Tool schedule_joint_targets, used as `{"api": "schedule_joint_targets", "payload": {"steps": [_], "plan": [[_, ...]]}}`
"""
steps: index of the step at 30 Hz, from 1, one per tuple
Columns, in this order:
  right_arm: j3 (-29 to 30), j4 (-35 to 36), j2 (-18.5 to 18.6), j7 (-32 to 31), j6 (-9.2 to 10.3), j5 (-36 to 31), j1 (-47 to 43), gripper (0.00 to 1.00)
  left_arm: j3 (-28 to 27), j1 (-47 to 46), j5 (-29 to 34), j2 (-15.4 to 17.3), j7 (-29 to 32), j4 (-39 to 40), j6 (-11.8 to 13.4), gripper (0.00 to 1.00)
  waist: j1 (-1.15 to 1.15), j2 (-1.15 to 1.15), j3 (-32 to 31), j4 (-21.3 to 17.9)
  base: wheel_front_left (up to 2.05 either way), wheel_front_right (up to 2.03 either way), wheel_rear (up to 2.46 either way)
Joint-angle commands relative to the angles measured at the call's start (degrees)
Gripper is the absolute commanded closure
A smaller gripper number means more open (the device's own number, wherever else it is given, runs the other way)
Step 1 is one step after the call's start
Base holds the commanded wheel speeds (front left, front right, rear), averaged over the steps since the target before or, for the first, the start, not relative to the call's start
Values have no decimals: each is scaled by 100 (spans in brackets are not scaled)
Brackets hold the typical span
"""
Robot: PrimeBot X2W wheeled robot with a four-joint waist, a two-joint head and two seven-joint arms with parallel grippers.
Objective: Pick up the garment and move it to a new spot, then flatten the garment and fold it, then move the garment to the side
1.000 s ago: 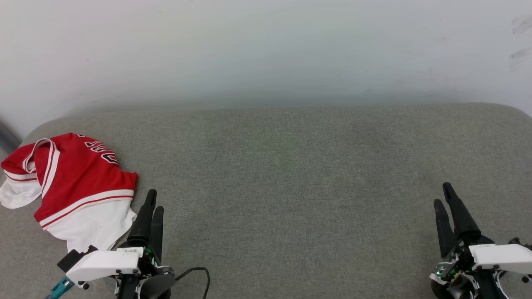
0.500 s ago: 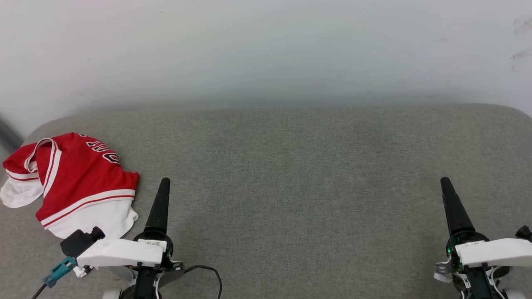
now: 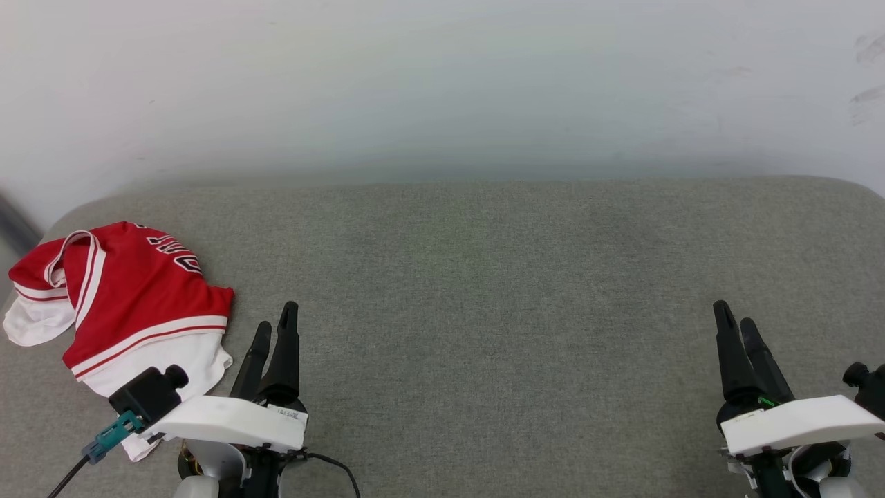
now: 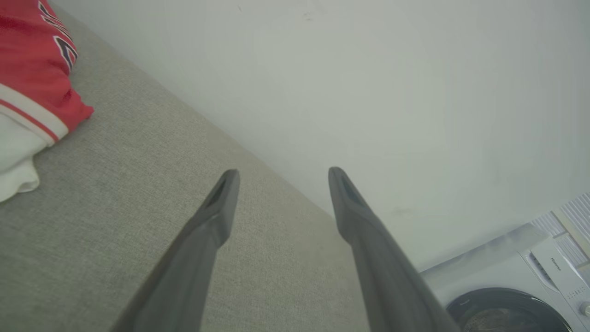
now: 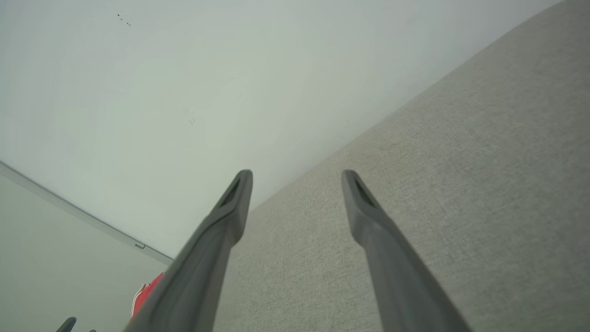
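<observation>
The garment (image 3: 131,297) lies bunched at the cushion's (image 3: 484,277) left edge. The left gripper (image 3: 276,316) hovers just beside it, jaws apart and empty. The right gripper (image 3: 733,313) is near the right edge, also apart.

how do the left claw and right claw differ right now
The left claw sits just beside the garment; the right claw is far across the cushion from it. In the head view the left claw leans right, while the right claw leans left. Both are open and empty.
</observation>
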State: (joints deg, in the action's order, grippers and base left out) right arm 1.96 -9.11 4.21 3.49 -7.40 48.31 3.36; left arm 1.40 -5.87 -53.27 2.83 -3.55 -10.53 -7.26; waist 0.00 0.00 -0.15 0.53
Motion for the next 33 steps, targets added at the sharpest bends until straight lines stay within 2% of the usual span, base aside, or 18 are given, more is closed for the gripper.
{"api": "schedule_joint_targets", "payload": {"steps": [1, 18, 33], "plan": [[-22, 117, -3, 54, -11, -277, 27, 0, 20, -122, 293, 44, -60, 55, 27, 0, 0, 0, -1, 1, 0, 0, 0], [-211, 216, 51, 48, -12, -1883, 21, 0, 250, -216, 1968, 184, -363, -100, 191, 0, 0, 0, -19, 28, 0, 0, 0], [-197, 307, 53, 0, -13, -2968, -18, 0, 501, -276, 2957, 330, -594, -189, 371, 0, 0, 0, -42, 45, 0, 0, 0]]}}
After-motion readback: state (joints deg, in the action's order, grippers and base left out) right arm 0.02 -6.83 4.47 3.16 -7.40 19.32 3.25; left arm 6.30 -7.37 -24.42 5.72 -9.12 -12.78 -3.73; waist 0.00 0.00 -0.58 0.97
